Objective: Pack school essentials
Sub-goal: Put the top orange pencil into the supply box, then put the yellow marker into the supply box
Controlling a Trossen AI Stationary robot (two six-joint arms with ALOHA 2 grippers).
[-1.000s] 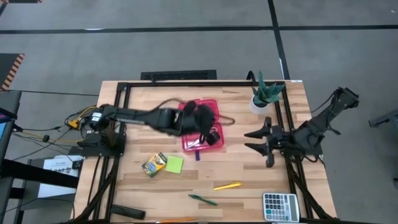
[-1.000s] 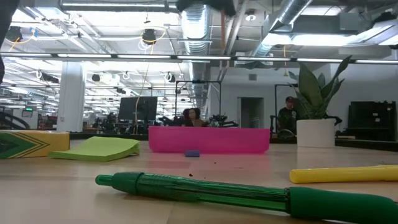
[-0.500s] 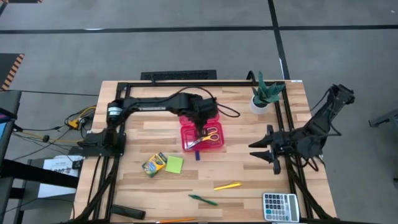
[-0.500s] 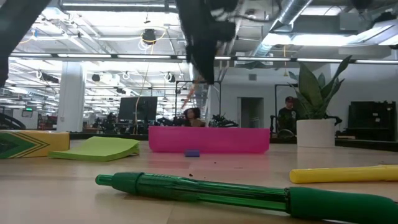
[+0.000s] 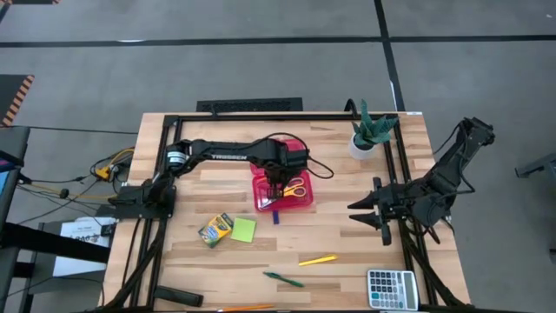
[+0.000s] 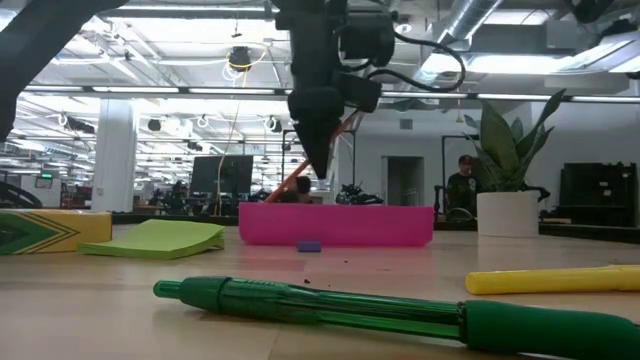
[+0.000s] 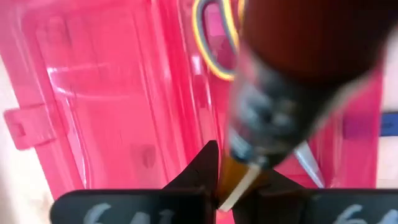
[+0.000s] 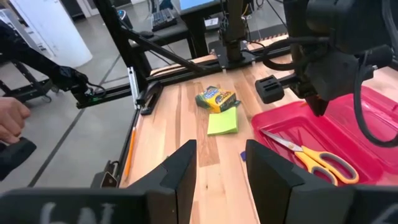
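Two arms show from above: the left gripper (image 5: 276, 184) hangs over the pink box (image 5: 300, 202), where the scissors (image 5: 294, 188) lie; the right gripper (image 5: 363, 209) waits near the table's right edge, fingers partly open. Crayons (image 5: 215, 230) and sticky notes (image 5: 244, 229) lie side by side. At table level, a green pen (image 6: 400, 313) lies nearest, a yellow pen (image 6: 552, 279) beyond. Through the left wrist camera, the fingers pinch an orange pencil (image 7: 292, 81) over the box.
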